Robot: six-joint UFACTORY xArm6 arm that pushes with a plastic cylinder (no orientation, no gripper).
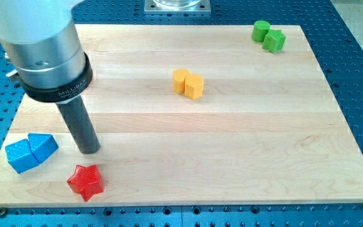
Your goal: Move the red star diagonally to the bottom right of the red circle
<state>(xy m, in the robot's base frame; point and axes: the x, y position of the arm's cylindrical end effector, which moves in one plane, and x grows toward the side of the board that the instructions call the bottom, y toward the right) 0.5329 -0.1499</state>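
The red star (85, 181) lies near the board's bottom left edge. My tip (90, 150) rests on the board just above the star, a short gap apart, slightly to its right. No red circle shows in this view; it may be hidden behind the arm's grey body (46, 47) at the view's top left.
Two blue blocks, a cube (19, 156) and a triangular one (43, 146), touch each other left of my tip. Two yellow blocks (188, 83) sit together at the centre top. Two green blocks (268, 35) sit at the top right corner. The wooden board (244, 145) ends close below the star.
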